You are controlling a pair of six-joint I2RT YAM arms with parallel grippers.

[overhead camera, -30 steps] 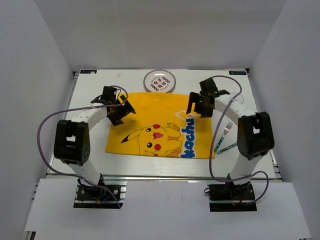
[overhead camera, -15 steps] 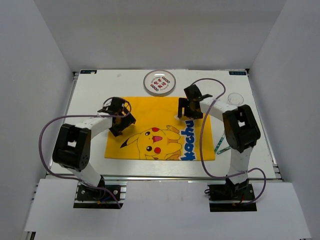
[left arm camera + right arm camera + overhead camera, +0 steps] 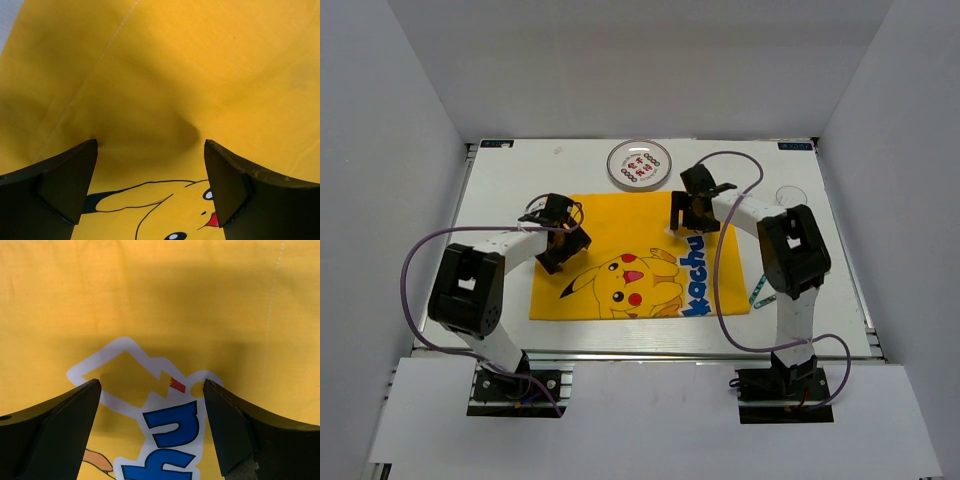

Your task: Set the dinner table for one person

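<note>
The white dinner table (image 3: 498, 190) carries a yellow Pikachu placemat (image 3: 640, 225) lying flat in its middle. My left gripper (image 3: 560, 246) is open and empty, low over the mat's left part. In the left wrist view it (image 3: 150, 192) straddles the mat (image 3: 165, 65) above Pikachu's ear, where the cloth has a slight crease. My right gripper (image 3: 688, 222) is open and empty over the mat's upper right. In the right wrist view it (image 3: 152, 432) stands over the blue lettering on the mat (image 3: 160, 290).
A round patterned plate (image 3: 639, 163) sits at the back edge. A clear glass (image 3: 790, 197) stands at the right. A teal-handled fork (image 3: 760, 292) lies by the mat's right edge, mostly hidden by my right arm. White walls surround the table.
My right gripper has moved left from the mat's right edge onto its upper right part, uncovering the glass. My left gripper has moved down and toward the front over the mat.
</note>
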